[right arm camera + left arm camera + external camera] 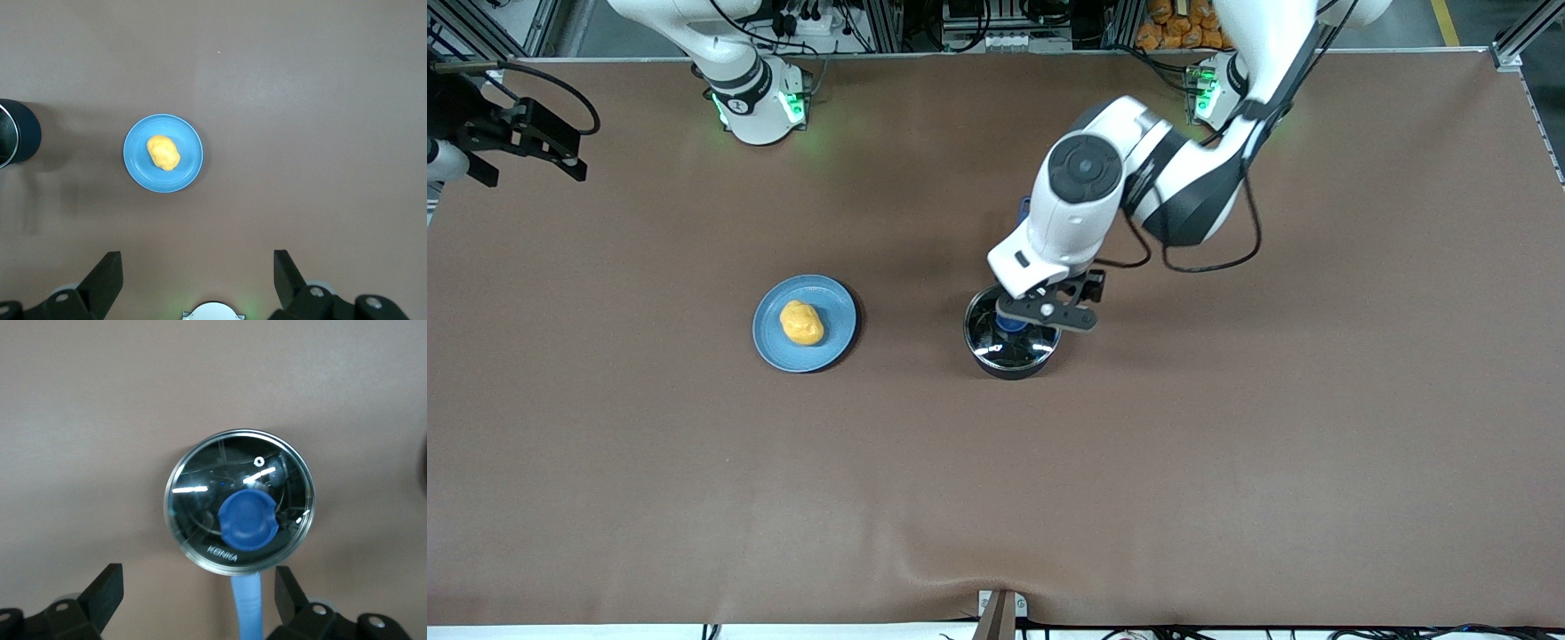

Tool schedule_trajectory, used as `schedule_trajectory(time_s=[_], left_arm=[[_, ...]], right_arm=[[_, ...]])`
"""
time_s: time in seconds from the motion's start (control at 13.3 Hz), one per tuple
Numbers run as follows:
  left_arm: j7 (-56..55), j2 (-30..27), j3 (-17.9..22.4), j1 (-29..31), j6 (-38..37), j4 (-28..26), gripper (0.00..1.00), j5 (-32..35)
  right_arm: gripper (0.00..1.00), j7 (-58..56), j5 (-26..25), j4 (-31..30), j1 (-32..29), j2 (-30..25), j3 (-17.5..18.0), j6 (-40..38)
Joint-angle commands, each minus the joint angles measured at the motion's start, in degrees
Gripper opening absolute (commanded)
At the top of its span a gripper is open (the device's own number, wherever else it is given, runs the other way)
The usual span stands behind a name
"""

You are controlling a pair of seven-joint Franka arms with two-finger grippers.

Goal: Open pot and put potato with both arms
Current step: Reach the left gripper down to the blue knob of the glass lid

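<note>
Black pot [1009, 356] with a blue handle [248, 610] and blue lid knob [247, 519]; yellow-orange potato [801, 323] on a blue plate [838, 302]; plain brown desk [1227, 444].

I am working in a robotics lab or test cell, not a kitchen. The table [694, 498] is a wide bench covered edge to edge with plain brown matting, and two white arm bases are bolted along its rim, each showing green status lights [790, 107]. Past that rim I see aluminium framing [889, 22], bundled black cables [818, 22] and rack equipment. My black right gripper [525, 133] juts in at the right arm's end of the table. The cookware looks staged: a pot [1009, 342] and a blue plate [805, 323] sit alone on the mat.
</note>
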Motion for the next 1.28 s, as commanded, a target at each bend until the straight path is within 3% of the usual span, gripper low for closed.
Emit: schedule_trajectory(time_s=[0.0,1.2], left_arm=[[-1.2,4.4,0.7,-2.7,2.1,2.7,1.00,1.2],[-3.4,10.5,1.0,-4.5,9.2,2.7,1.00,1.3]], right_arm=[[1.00,-0.1,-0.1,-1.0,0.0,-1.2,0.0,0.5],[1.00,0.0,-0.1,-1.0,0.3,-1.3,0.0,0.5]])
